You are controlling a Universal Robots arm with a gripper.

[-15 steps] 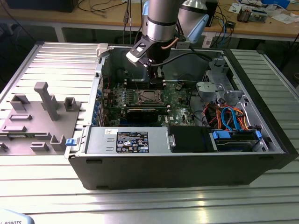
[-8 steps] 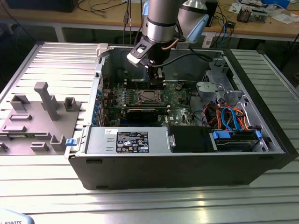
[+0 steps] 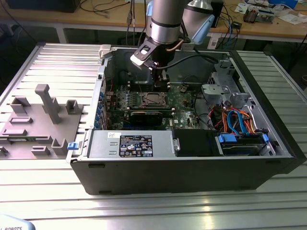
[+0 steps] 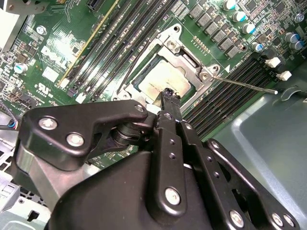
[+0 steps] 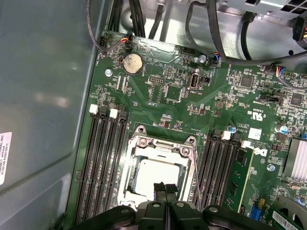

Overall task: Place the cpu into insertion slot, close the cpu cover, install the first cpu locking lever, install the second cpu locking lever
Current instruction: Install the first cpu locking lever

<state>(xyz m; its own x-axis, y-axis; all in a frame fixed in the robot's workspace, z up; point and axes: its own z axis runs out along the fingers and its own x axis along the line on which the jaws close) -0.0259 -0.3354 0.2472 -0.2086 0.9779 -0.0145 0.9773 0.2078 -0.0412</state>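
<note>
The small, flat, square cpu with its pale silvery-tan face [image 5: 156,173] sits in the insertion slot [image 3: 152,99] of the green motherboard [image 5: 163,103]. The square silvery metal cpu cover [image 5: 160,146] lies flat around it. In both wrist views the black jaws are pressed together, gripping nothing, with their tips at the cpu's edge. A thin wire locking lever [image 4: 244,84] angles away from the socket's corner.
</note>
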